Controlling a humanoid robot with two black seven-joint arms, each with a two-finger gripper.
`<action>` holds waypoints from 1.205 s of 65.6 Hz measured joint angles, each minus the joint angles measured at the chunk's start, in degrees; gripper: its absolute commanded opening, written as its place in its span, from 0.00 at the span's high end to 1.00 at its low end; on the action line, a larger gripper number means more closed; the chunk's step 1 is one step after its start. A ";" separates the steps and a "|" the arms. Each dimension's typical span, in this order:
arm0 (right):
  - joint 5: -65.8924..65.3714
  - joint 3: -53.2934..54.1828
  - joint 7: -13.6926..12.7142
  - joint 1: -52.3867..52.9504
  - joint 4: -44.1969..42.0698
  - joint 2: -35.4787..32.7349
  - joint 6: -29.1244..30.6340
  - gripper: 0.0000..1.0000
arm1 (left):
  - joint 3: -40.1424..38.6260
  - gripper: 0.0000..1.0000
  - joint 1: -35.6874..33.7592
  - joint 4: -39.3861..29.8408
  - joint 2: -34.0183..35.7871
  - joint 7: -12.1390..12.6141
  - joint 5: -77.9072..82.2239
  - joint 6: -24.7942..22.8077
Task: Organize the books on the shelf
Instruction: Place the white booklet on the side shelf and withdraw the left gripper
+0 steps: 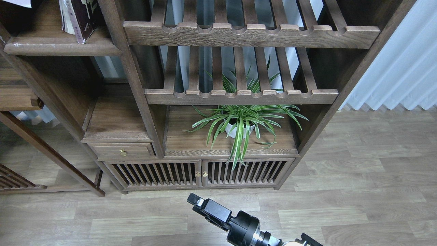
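The shelf (61, 48) is a flat dark-brown board at the top left. A dark maroon book (85, 15) with white characters stands on it, leaning, with pale page edges (65, 17) of another book at its left. A sliver of the pale white-lavender book (17, 2) shows at the top left edge, above the shelf. What holds it is out of view. The red book is not in view. My right gripper (196, 201) is low over the floor at the bottom centre, dark and seen lengthwise. My left gripper is out of view.
Two slatted racks (239, 34) with notched front rails fill the upper middle. A potted spider plant (240, 126) stands on the lower board. Below are a small drawer (123, 150) and slatted cabinet doors (198, 174). A curtain (403, 68) hangs at the right.
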 measured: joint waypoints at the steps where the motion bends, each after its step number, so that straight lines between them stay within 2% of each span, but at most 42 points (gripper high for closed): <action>1: 0.00 -0.01 0.00 0.00 0.00 0.00 0.00 0.01 | 0.55 0.92 -0.54 0.47 -0.19 0.00 0.00 0.00; 9: 0.00 -0.04 0.00 -0.01 0.00 0.00 0.00 0.01 | 5.25 0.90 -5.53 5.98 -2.32 0.00 -0.03 -0.01; 18: 0.00 -0.04 0.01 -0.01 0.04 0.00 0.00 0.01 | 6.94 0.90 -7.01 8.66 -4.21 0.00 -0.16 0.00; 22: 0.00 -0.04 0.01 -0.01 0.07 0.00 0.00 0.01 | 7.36 0.87 -7.18 9.18 -4.98 0.00 -0.17 0.00; 24: 0.00 -0.04 0.02 -0.01 0.07 0.00 0.00 0.01 | 7.45 0.84 -7.22 9.33 -5.26 0.00 -0.17 0.00; 26: 0.00 -0.04 0.04 -0.01 0.08 0.00 0.00 0.01 | 7.51 0.74 -7.26 9.50 -5.62 0.00 -0.18 0.00; 29: 0.00 -0.04 0.10 -0.01 0.08 0.00 0.00 0.01 | 7.52 0.66 -7.26 9.64 -6.12 0.00 -0.22 0.00; 36: 0.00 -0.04 0.20 -0.01 0.09 0.00 0.00 0.01 | 7.52 0.53 -7.24 9.69 -7.17 0.00 -0.30 -0.01; 49: 0.03 0.01 0.27 -0.01 0.09 0.00 0.00 0.01 | 7.49 0.49 -6.77 9.14 -7.52 0.00 -0.73 0.00; 57: 0.05 0.04 0.27 -0.01 0.09 0.00 0.00 0.01 | 6.99 0.47 -6.25 7.95 -7.11 0.00 -1.82 0.01; 79: 0.30 1.02 0.39 -0.01 0.19 0.00 0.00 0.01 | 4.83 0.46 3.66 -6.55 0.79 0.00 -8.71 0.02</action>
